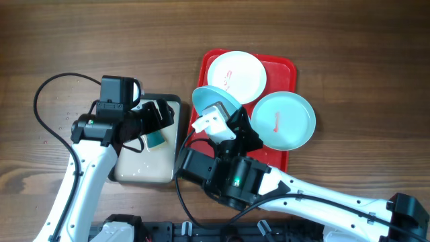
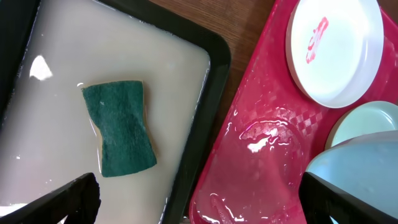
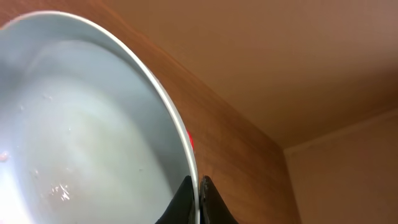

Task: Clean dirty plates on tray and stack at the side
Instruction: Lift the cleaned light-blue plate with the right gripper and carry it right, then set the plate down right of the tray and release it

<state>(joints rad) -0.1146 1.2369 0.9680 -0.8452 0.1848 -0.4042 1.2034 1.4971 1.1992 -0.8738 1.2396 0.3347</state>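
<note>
- Right gripper (image 3: 196, 188) is clenched on the rim of the held mint-blue plate (image 3: 81, 124). The plate is lifted and tilted over the near-left part of the red tray (image 1: 279, 64).
- The plate face shows a wet sheen. Whether any smear is left on it cannot be told.
- Left gripper (image 2: 202, 199) is released, fingers wide apart. It hovers over the cream tray (image 2: 211, 74), above the green sponge (image 2: 118, 127), not touching it.
- The sponge lies flat in cloudy water, near the tray's middle.
- The second mint-blue plate (image 1: 283, 119) has a red smear and sits on the red tray, overhanging its right edge.
- The white plate (image 1: 235, 74), also red-smeared, sits at the tray's far end.
- No stack is seen on the worktop (image 1: 349, 54).
- Step, as a judgement: the first plate is being carried off to the right of the red tray and the sponge is not yet grasped.
- Next move likely calls for the right gripper to set the held plate down on the table, right of the red tray, and let go. Meanwhile the left stays put, open above the sponge.
</note>
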